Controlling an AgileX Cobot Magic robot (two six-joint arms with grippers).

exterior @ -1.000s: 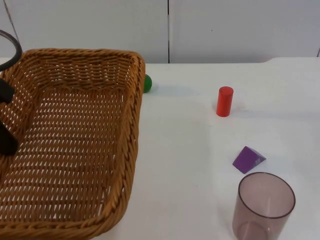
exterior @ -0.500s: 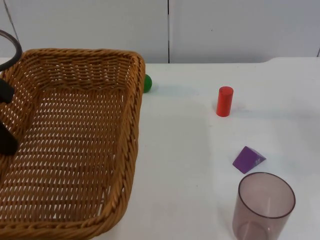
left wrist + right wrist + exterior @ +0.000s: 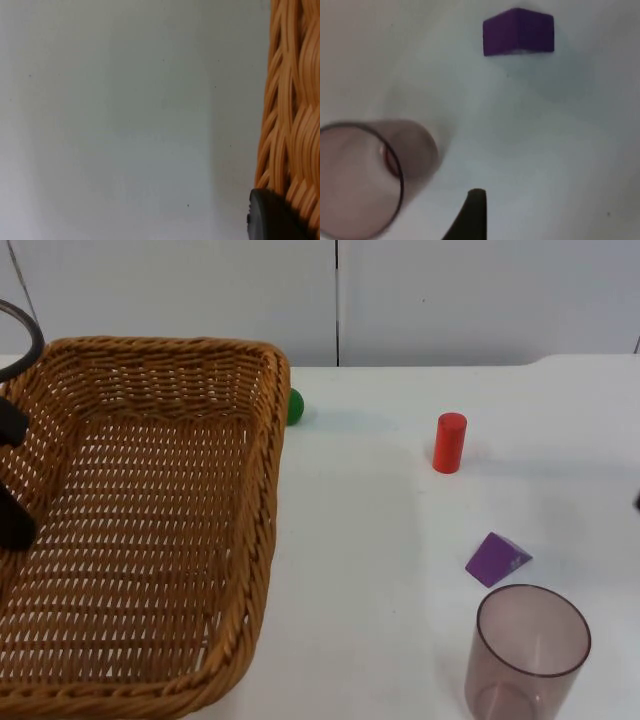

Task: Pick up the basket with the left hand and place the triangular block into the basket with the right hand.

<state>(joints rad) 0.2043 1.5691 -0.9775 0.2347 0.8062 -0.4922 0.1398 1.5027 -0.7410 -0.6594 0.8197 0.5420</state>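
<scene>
Two risks stand out. The left tool (image 3: 12,480) holds the basket (image 3: 150,530) by its left rim, so it may tilt. The purple block (image 3: 497,559) lies on the table (image 3: 370,540) just beside the tinted cup (image 3: 527,650); the right tool (image 3: 472,215), whose opening I cannot tell, could knock the cup in descending.

Before you: white table (image 3: 370,570), matte, softly and evenly lit; behind it a grey partition wall (image 3: 200,290) with one vertical seam.
</scene>
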